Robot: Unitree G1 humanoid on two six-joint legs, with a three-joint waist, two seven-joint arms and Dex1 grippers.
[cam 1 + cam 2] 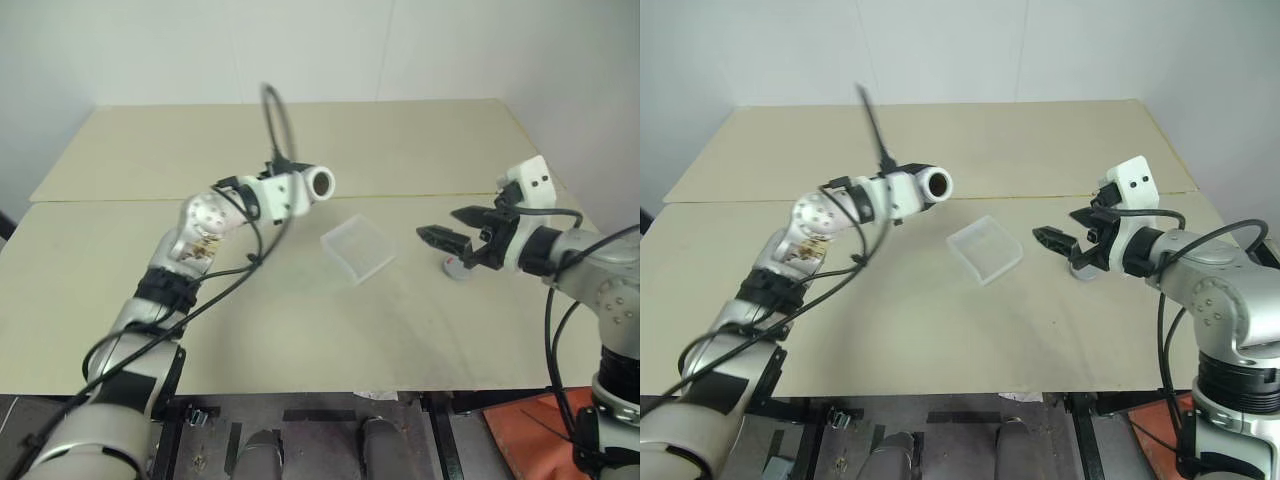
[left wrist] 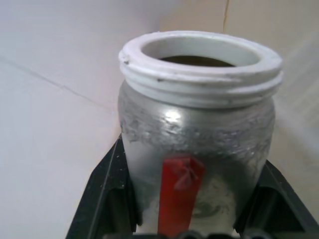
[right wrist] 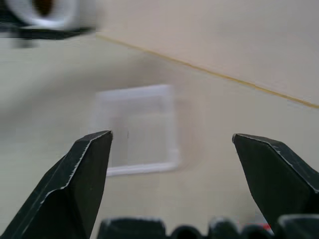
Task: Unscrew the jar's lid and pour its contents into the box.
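The left gripper (image 2: 199, 219) is clamped on the jar (image 2: 197, 134), one black finger (image 2: 107, 199) pressed against each side of the body, with the red strip of the label facing the wrist camera. The jar is uncapped and held above the table (image 1: 300, 330), lying close to level: its long axis runs across the gripper and its open white threaded mouth (image 1: 320, 183) points toward the robot's right, with dark contents (image 2: 197, 60) just visible inside the rim. The box (image 1: 357, 248) rests flat on the table below and to the right of the mouth, apart from it. The right gripper (image 3: 172, 144) stands empty with its fingers spread wide, pointing toward the box from the other side. The lid (image 1: 456, 266) lies on the table just under the right gripper, partly hidden by it.
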